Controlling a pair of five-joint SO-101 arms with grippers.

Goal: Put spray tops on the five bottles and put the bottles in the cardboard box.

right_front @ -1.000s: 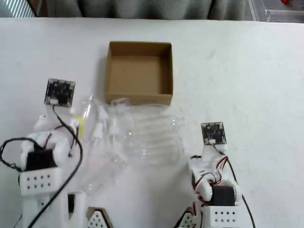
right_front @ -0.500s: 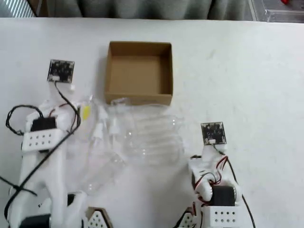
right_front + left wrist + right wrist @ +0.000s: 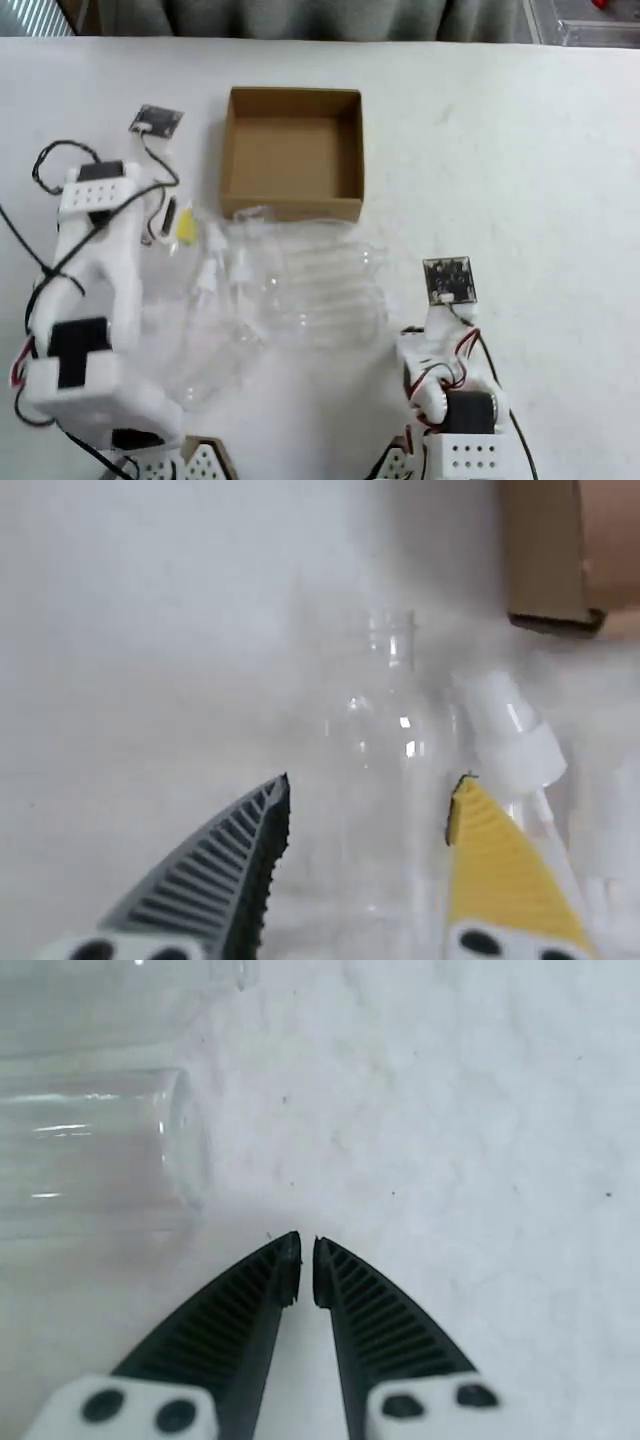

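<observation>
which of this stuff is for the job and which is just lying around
For the job:
bottles
spray tops
box

Lying about:
clear case at the far edge
curtain behind the table

Seemingly a lab: white table (image 3: pixel 520 150), grey curtain (image 3: pixel 300 17), clear plastic bin (image 3: pixel 585 25) behind.

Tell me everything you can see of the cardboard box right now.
The cardboard box is plain brown, roughly square, open-topped, low-walled, no flaps showing. It stands upright and empty on the white table, beyond the heap of clear bottles; the nearest pieces lie close to its near wall, contact unclear.
</observation>
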